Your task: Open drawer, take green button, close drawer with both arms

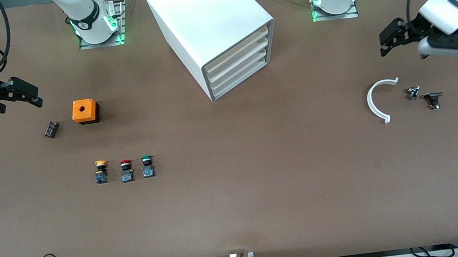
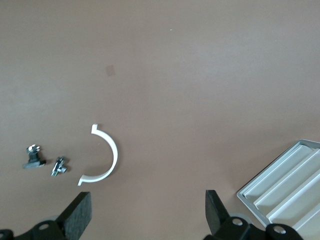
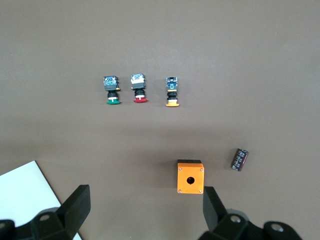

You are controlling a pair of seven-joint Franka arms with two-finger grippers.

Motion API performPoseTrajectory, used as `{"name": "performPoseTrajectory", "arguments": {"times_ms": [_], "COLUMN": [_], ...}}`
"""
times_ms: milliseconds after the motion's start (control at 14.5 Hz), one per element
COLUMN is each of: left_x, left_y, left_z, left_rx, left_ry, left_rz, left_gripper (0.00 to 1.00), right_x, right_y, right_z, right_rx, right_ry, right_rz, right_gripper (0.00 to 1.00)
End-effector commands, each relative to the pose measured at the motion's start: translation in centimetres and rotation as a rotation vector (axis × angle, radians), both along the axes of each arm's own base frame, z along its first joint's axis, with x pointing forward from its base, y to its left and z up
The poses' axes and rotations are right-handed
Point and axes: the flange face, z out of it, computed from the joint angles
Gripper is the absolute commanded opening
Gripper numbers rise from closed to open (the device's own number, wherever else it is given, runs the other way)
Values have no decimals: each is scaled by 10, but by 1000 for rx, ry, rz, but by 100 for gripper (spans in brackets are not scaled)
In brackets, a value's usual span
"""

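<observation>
the left gripper (image 1: 383, 40) hangs in the air over the bare desk (image 1: 264, 186) at the left arm's end, its fingers (image 2: 77, 215) spread wide apart with nothing between them. below and just past those fingers lie a white half-ring clip (image 1: 379, 100), a small metal fitting (image 1: 413, 93) and a small black part (image 1: 433, 100) — all three apart from one another and untouched.

the right gripper (image 1: 29, 94) hangs over the desk at the right arm's end, fingers (image 3: 75, 207) also spread wide and holding nothing. far below those fingers sits an orange box (image 1: 85, 111) with a round hole in its top, and just beside it a small dark cylinder (image 1: 51, 129) lying on its side.

the white cabinet (image 1: 210, 28) stands between the two arm bases, turned at an angle, well apart from both sets of fingers. its drawer (image 1: 244, 79), the lowest of the stack, sits pushed in flush with the ones above it.

the green button (image 1: 147, 166) rests on the open desk, well clear of the right fingers, past the orange box from them. it is the end one of a short row — a red button (image 1: 127, 170) beside it in the middle, and a yellow button (image 1: 101, 171) at the other end, each a little apart from its neighbour.
</observation>
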Motion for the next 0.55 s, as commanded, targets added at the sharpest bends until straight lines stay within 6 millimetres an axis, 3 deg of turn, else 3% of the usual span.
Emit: {"name": "performPoseTrajectory", "arguments": {"times_ms": [0,277,484], "left_x": [-9,-9,-9], "left_y": [-1,0,-1], "left_z": [-7,-6,-6], "left_rx": [-16,-15,-16], "left_ry": [10,10,10], "left_rz": [-14,-11,-13], "left_gripper": [100,100,100], "right_x": [-6,-9,-7], "right_y": [6,21,21], "right_z": [20,18,18], "right_rx": [-54,-72,-69], "right_ry": [-6,10,4], "right_rz": [11,-14,-6], "right_gripper": [100,100,100]}}
